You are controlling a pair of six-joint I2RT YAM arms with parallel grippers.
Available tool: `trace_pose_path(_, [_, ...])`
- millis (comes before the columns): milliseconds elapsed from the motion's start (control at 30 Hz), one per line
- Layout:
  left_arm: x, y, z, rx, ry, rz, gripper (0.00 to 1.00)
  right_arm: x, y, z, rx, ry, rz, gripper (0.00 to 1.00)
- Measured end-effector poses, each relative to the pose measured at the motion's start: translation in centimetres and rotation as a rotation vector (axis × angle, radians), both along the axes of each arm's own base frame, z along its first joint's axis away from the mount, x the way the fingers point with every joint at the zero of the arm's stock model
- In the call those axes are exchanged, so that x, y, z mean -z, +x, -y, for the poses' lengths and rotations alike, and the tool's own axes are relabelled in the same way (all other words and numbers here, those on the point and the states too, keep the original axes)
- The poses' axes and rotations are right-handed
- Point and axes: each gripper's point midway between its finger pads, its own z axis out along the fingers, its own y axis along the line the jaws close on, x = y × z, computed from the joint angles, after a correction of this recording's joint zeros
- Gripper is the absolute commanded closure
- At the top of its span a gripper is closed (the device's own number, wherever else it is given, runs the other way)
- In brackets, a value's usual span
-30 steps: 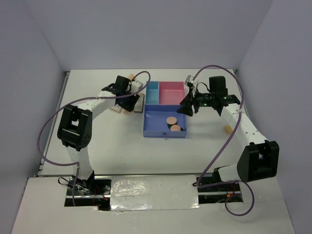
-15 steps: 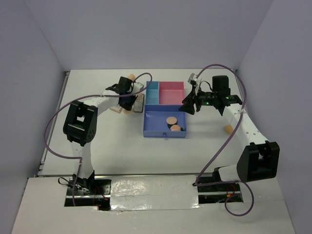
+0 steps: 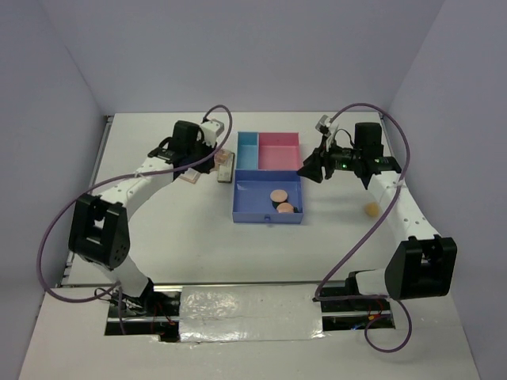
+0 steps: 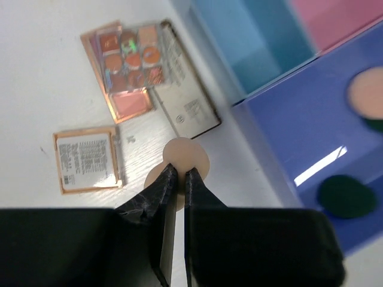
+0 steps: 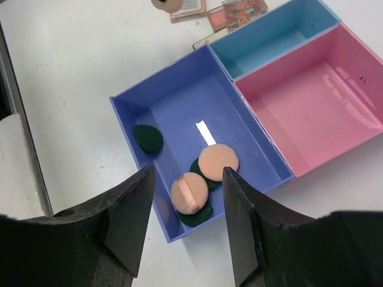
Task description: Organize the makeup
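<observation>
My left gripper (image 4: 179, 173) is shut on a peach round puff (image 4: 190, 156), pinching its near edge just left of the blue-and-pink tray (image 3: 234, 198). Beyond it on the table lie palettes: an open one with pink and brown pans (image 4: 128, 69), a small one face down (image 4: 87, 158) and a dark-edged one (image 4: 188, 107). My right gripper (image 5: 187, 173) hangs open and holds nothing, just right of the tray's purple compartment (image 5: 128, 128). That compartment holds two peach puffs (image 5: 218, 160) and dark green discs (image 5: 148, 137). A peach sponge (image 3: 370, 209) lies right of the tray.
The tray's light blue compartment (image 5: 269, 36) and pink compartment (image 5: 311, 95) hold nothing. Purple cables loop over both arms. The left arm's elbow (image 3: 99, 229) stands at the table's left side, with a raised edge (image 3: 101, 150) just beyond it.
My left gripper has closed on the peach puff, and the left arm's elbow has swung out to the left. My right gripper has drifted right, off the tray's edge.
</observation>
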Motion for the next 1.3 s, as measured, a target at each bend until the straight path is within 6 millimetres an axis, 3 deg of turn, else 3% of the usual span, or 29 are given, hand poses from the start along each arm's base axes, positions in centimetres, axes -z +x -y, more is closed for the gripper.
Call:
trace_pose_path(100, [-3.4,0.0,1.4,0.010,-0.116,0.066,1.00,-0.2,0.4,0.4,0.024,0.008,-0.005,0.44])
trace_pose_path(200, [-5.4,0.5,3.2,0.021,-0.235,0.098,1.00,-0.3,0.7,0.7,0.050,0.013,-0.014,0.45])
trace_pose_path(333, [-6.5,1.6,5.7,0.037,-0.385,0.085,1.00,-0.4,1.2,1.3,0.097,0.019,-0.030,0.45])
trace_pose_path(567, [-7.9,6.7,10.1,0.030,-0.605,0.091,1.00,-1.2,2.2,3.2,0.187,0.036,-0.025,0.44])
trace_pose_path(767, [-6.6,9.9,14.6,0.043,-0.726,0.031,0.98,-2.1,2.3,4.3,0.230,0.047,-0.002,0.44])
trace_pose_path(900, [-5.2,10.4,17.9,0.067,-0.781,-0.023,0.93,-2.1,2.4,4.6,0.243,0.053,-0.003,0.42])
trace_pose_path(1000, [-3.6,10.2,19.6,0.059,-0.811,-0.075,0.85,-2.1,2.6,5.0,0.260,0.052,-0.002,0.41])
trace_pose_path(1100, [-2.0,10.1,20.5,0.041,-0.822,-0.122,0.68,-2.0,2.9,5.4,0.277,0.051,0.000,0.40])
trace_pose_path(1133, [-1.5,10.2,20.7,0.035,-0.822,-0.134,0.57,-1.9,2.9,5.5,0.283,0.050,-0.003,0.39])
trace_pose_path(1167, [-1.0,10.3,20.8,0.025,-0.822,-0.148,0.52,-1.7,2.9,5.6,0.289,0.048,-0.007,0.39])
trace_pose_path(1300, [0.1,10.3,21.1,-0.002,-0.803,-0.176,0.42,-1.5,3.1,6.0,0.311,0.040,-0.009,0.38])
